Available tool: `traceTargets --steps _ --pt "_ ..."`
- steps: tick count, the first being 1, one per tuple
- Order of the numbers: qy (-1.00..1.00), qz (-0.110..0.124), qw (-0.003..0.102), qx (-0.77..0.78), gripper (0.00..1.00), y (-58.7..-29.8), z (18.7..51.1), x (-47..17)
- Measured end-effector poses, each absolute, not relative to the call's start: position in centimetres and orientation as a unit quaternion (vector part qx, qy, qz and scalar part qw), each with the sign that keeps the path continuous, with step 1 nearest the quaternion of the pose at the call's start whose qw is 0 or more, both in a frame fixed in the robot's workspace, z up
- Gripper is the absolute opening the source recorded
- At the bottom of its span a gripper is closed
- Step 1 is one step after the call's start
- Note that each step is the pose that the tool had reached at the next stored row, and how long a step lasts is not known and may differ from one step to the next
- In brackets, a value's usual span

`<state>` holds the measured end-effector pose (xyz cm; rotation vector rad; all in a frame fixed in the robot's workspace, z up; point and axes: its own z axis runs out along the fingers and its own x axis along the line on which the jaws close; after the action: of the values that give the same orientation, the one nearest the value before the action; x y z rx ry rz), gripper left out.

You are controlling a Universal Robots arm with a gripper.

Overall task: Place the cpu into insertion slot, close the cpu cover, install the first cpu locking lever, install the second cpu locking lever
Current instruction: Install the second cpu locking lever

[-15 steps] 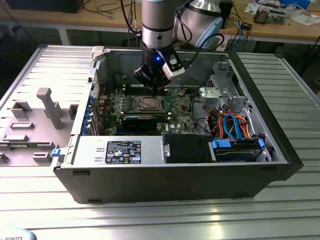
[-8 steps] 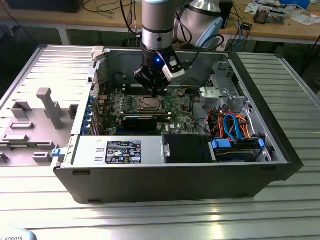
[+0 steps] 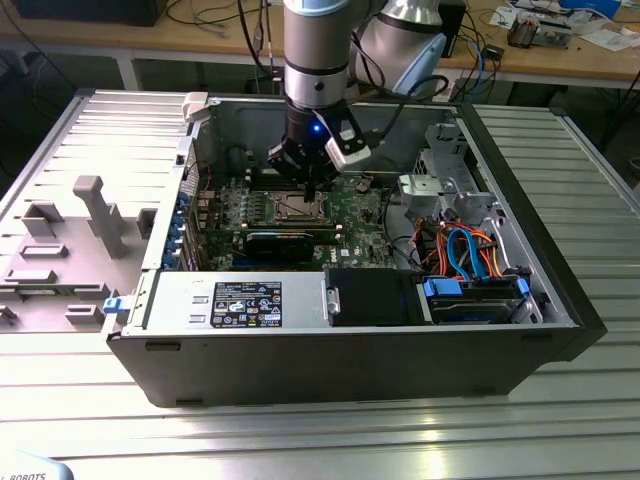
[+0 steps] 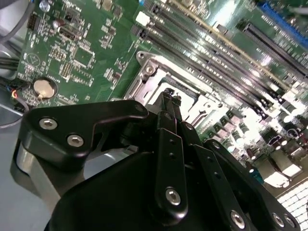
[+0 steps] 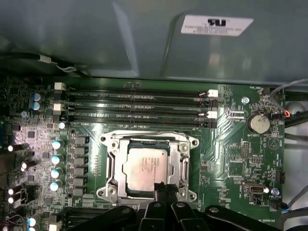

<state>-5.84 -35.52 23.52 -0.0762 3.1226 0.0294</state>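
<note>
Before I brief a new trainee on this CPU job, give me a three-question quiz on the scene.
1. True or false: the cpu already sits in the insertion slot.
2. The gripper is nearest: A) the coin battery B) the cpu cover C) the drive cables.
3. Fill in: the long memory slots lie between the socket and the case ____.

Key: 1 true; 2 B; 3 wall.

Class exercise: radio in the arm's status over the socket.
Tool shut, tips at cover edge. Cpu seated in slot, cover down around it. Nothing in the way.
</note>
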Motion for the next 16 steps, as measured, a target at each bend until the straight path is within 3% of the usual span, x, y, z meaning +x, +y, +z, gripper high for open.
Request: traceTargets --steps 12,16 --pt "1.000 0.011 0.009 -0.024 0.11 -38.0 23.1 -6.1" --pt "0.999 0.026 0.009 -0.024 0.11 -38.3 23.1 -7.5"
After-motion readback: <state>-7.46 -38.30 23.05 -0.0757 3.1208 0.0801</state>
